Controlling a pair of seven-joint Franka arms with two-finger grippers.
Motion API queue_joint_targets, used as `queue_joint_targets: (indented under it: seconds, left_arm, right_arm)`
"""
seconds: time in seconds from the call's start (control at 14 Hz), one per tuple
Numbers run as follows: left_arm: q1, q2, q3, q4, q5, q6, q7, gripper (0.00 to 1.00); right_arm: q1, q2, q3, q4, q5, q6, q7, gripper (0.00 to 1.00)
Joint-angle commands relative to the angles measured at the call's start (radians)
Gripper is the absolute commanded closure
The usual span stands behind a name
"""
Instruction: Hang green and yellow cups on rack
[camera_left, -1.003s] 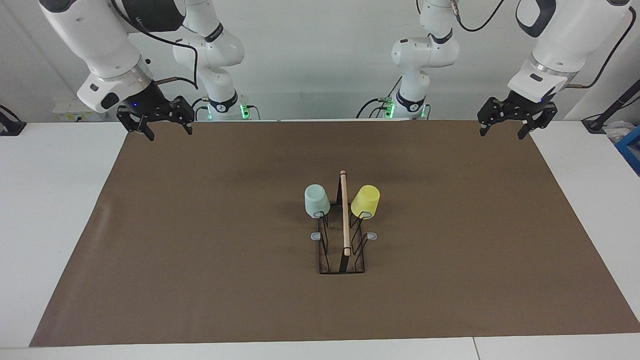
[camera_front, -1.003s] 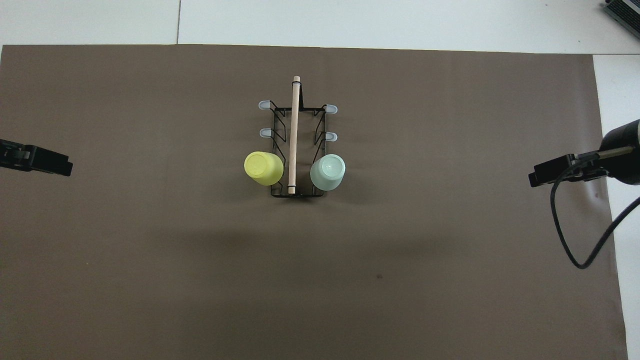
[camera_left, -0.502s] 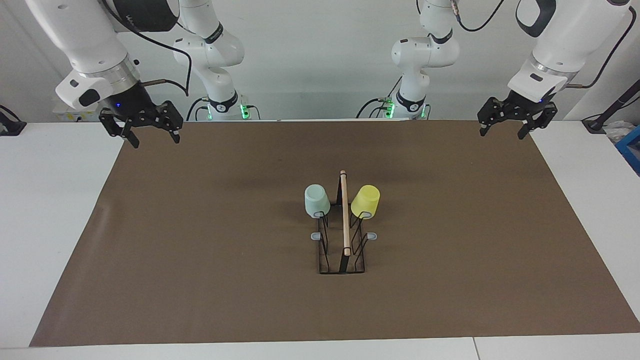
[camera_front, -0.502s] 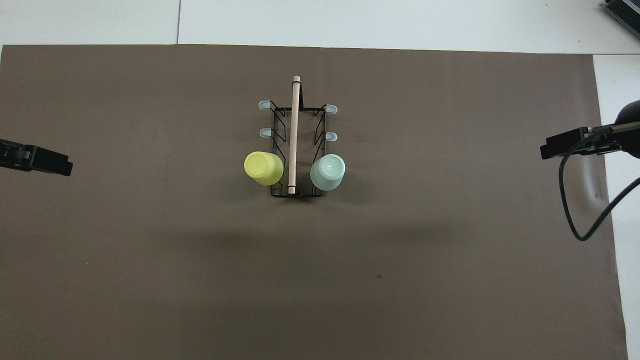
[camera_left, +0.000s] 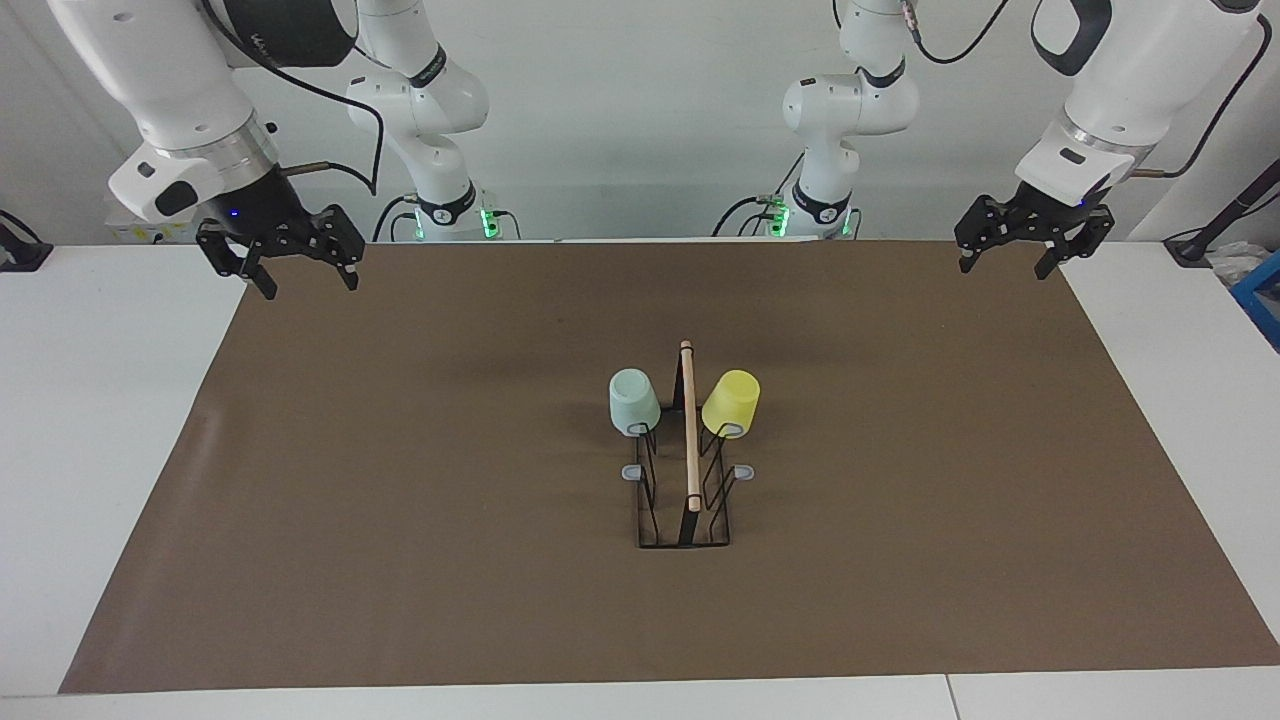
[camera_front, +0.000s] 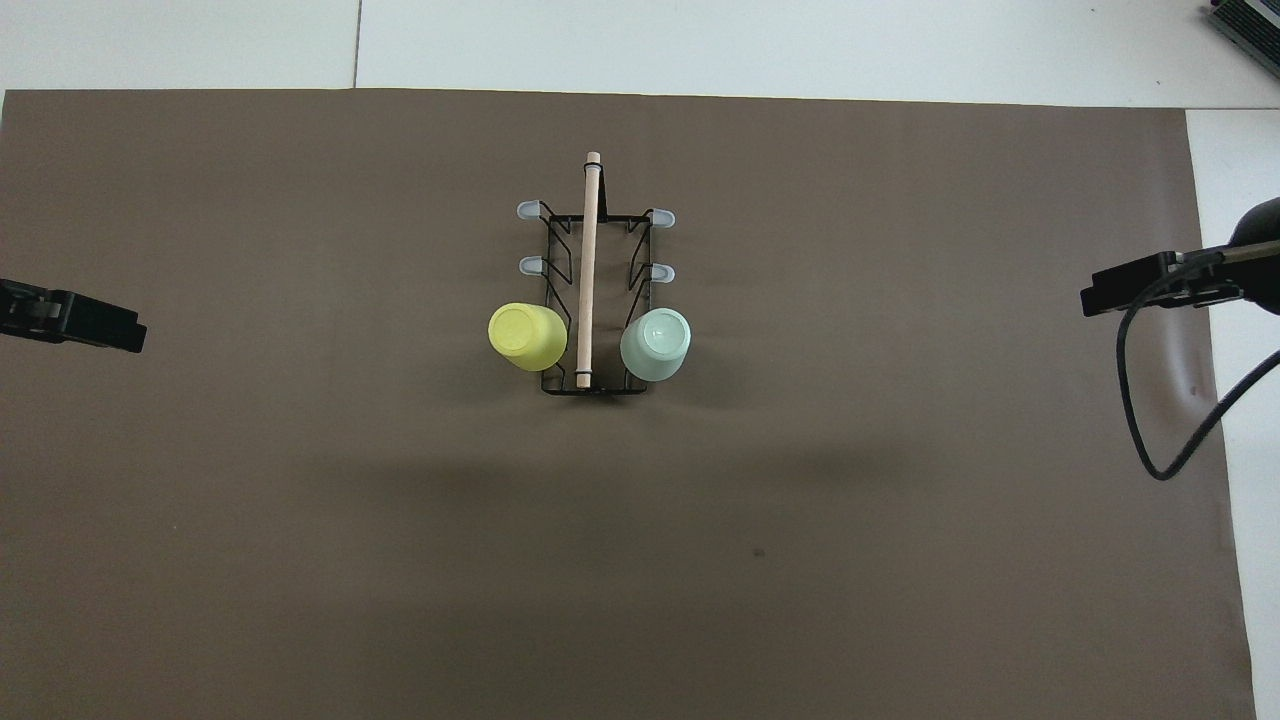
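The black wire rack (camera_left: 684, 520) (camera_front: 594, 300) with a wooden rod along its top stands in the middle of the brown mat. The pale mint green cup (camera_left: 633, 402) (camera_front: 656, 344) hangs upside down on a prong on the right arm's side. The bright yellow cup (camera_left: 731, 403) (camera_front: 526, 336) hangs upside down on a prong on the left arm's side. Both are on the prongs nearest the robots. My right gripper (camera_left: 300, 280) (camera_front: 1120, 297) is open and empty, raised over the mat's edge at its own end. My left gripper (camera_left: 1005, 265) (camera_front: 95, 330) is open and empty, raised over the mat's edge at its own end.
The brown mat (camera_left: 450, 480) covers most of the white table (camera_left: 90, 400). Several grey-tipped prongs (camera_front: 528, 210) on the rack are bare. A black cable (camera_front: 1150, 440) hangs from the right arm's wrist. A blue box (camera_left: 1262, 295) sits at the left arm's end.
My right gripper has shifted a little toward its own end of the table. The left gripper, the rack and both cups have not moved.
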Motion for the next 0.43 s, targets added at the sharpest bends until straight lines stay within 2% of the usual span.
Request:
queue_joint_targets:
  seconds: [0.0,0.36]
  left_arm:
    - [0.009,-0.037,-0.002,-0.047,-0.003,0.029,0.003,0.0]
    - [0.012,-0.037,-0.004,-0.053,-0.003,0.029,0.005,0.0]
  right_arm:
    - [-0.005,0.009,0.008,0.019,-0.023,-0.004,0.019,0.0]
    - [-0.002,0.009,0.008,0.019,-0.023,-0.009,0.019,0.0]
